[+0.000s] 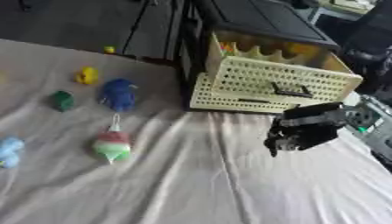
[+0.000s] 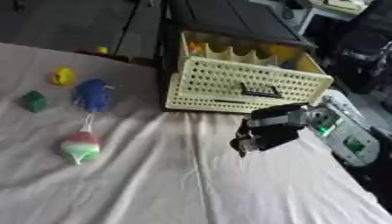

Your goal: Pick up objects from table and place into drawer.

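A cream perforated drawer stands pulled open at the back of the cloth-covered table, with colourful pieces inside it. On the left lie a yellow toy, a blue toy, a small green piece, a red, white and green plush with a string, and a light blue toy at the edge. My right hand hovers over the cloth just in front of the drawer's right corner, blurred, with nothing visible in it. My left hand does not show.
The drawer belongs to a black cabinet, with a second cream drawer front below it. The grey part with green lights at the right is my own right arm. A small yellow ball lies beyond the far edge.
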Robot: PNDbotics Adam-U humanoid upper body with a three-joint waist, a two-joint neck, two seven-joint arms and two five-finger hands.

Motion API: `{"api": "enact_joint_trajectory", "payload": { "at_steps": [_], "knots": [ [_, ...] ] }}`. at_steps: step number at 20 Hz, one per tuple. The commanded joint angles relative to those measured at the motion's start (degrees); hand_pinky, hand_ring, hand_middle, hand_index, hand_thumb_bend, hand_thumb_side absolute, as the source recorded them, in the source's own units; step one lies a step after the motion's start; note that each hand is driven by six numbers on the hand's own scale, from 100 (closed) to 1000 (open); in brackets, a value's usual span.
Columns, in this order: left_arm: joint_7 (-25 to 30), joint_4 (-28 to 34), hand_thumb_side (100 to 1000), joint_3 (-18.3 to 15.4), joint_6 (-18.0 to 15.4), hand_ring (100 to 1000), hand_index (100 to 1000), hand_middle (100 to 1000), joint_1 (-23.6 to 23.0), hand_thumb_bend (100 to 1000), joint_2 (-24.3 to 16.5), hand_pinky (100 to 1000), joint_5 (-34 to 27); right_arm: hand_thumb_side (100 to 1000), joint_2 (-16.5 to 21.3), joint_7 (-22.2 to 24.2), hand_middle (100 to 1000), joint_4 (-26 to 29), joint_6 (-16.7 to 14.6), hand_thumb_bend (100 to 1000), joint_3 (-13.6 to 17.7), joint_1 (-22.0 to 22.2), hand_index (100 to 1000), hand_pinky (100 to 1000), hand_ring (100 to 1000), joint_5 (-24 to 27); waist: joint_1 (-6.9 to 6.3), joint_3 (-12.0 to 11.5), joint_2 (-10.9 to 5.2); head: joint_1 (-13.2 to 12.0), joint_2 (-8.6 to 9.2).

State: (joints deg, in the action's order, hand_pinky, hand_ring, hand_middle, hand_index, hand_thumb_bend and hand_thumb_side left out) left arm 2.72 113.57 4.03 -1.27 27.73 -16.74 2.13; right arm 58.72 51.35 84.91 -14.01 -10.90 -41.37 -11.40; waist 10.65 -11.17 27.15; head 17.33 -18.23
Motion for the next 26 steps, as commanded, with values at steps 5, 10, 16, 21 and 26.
{"api": "enact_joint_trajectory", "payload": {
  "at_steps": [5, 10, 16, 21, 26],
  "knots": [
    [0.3, 1.0, 978, -0.3, -0.3, 721, 965, 653, 0.4, 100, -1.3, 644, 0.5, 1000, 2.3, 0.6, 296, 0.0, -0.9, 100, 1.8, -1.7, 601, 100, 155, 1.5, -0.57, -0.2, -0.73, 0.7, 1.15],
    [0.5, 1.0, 978, -0.3, -0.1, 720, 966, 653, 0.2, 100, -1.4, 644, 0.6, 1000, 3.6, 0.6, 284, 2.2, -1.0, 100, 4.5, -3.6, 590, 100, 145, 4.6, -0.57, 0.3, -0.71, 0.6, 0.79],
    [0.7, 1.0, 980, -0.2, -0.2, 718, 966, 652, 0.2, 100, -1.4, 643, 0.7, 1000, 4.4, -1.7, 269, 2.4, -1.4, 100, 7.2, -3.9, 571, 100, 135, 4.5, -0.53, 0.5, -0.21, 1.1, 1.82],
    [0.8, 1.0, 984, -0.3, -0.1, 715, 966, 650, 0.3, 100, -1.3, 642, 0.8, 1000, 4.2, -3.0, 275, 2.1, -1.9, 100, 7.1, -3.7, 581, 100, 140, 4.0, -0.61, 0.6, 0.70, 1.2, 2.06],
    [1.0, 1.0, 984, -0.2, -0.2, 714, 966, 648, 0.6, 100, -1.1, 641, 0.8, 1000, 3.7, -1.8, 296, 2.0, -1.6, 100, 6.3, -3.8, 592, 100, 156, 4.8, -0.68, 0.3, 1.24, 1.2, 2.31]
  ]
}}
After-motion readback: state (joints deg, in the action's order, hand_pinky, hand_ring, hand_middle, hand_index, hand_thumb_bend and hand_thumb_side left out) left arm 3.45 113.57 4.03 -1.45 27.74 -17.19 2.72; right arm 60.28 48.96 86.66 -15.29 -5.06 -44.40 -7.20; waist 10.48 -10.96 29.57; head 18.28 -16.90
